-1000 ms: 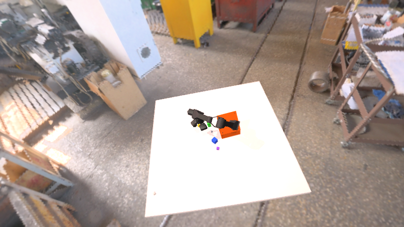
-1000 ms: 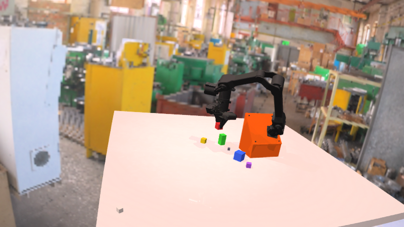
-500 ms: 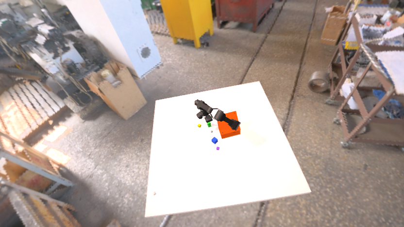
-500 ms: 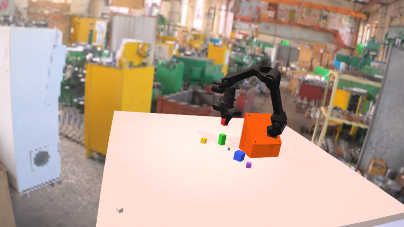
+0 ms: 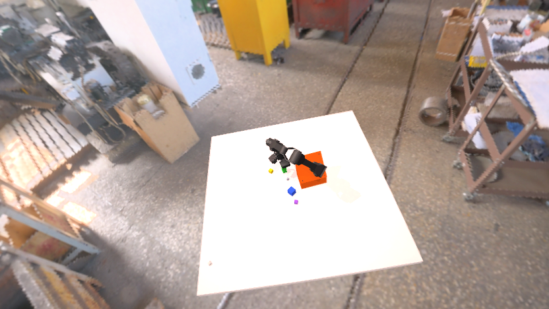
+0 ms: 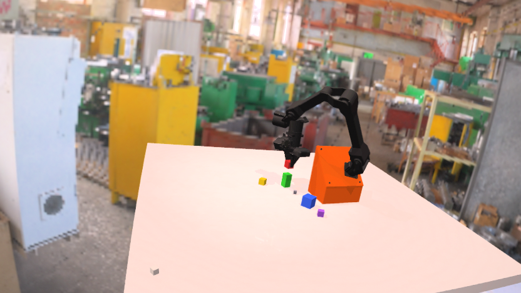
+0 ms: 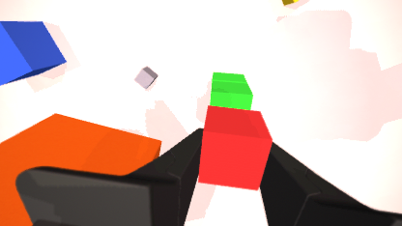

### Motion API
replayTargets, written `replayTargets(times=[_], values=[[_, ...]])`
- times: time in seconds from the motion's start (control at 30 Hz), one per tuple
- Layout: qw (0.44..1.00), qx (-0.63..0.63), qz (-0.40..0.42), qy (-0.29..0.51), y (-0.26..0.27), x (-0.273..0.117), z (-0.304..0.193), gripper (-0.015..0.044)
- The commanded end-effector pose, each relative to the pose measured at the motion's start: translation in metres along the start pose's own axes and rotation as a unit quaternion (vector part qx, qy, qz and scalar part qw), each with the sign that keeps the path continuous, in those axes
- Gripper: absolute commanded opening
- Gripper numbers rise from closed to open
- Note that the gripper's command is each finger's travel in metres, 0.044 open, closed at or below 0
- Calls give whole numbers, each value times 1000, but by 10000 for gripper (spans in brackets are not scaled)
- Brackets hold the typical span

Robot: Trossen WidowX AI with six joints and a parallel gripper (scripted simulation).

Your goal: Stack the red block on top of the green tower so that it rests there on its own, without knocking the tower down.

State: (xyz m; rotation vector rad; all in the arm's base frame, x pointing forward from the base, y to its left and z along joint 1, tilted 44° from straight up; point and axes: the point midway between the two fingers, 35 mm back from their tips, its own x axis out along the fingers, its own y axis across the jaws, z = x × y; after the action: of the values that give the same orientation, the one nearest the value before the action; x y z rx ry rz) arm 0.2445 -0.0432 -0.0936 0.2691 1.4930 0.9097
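My gripper [image 6: 289, 163] [image 7: 230, 138] is shut on the red block [image 6: 287, 164] [image 7: 234, 155], which shows between the two dark fingers. The green tower [image 6: 286, 179] [image 7: 231, 98] [image 5: 284, 170] stands upright on the table. In the exterior view the red block hangs above the tower, with a gap between them. In the wrist view the red block covers the near part of the tower. In the top view the arm hides the red block.
The orange box [image 5: 313, 180] [image 6: 342, 195] [image 7: 72, 150] is under the arm's base. A yellow block [image 5: 270, 171] [image 6: 262, 181], a small grey cube [image 6: 295, 191] [image 7: 146, 77], a blue block [image 5: 291, 191] [image 6: 308, 201] [image 7: 29, 50] and a purple block [image 5: 295, 201] [image 6: 320, 213] lie around the tower.
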Motion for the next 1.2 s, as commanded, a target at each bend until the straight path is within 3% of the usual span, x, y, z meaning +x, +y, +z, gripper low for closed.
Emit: replayTargets(times=[0.0,1.17], values=[[1000,2,4,-1,1,16,0,0],[1000,2,5,-1,1,28,0,0]])
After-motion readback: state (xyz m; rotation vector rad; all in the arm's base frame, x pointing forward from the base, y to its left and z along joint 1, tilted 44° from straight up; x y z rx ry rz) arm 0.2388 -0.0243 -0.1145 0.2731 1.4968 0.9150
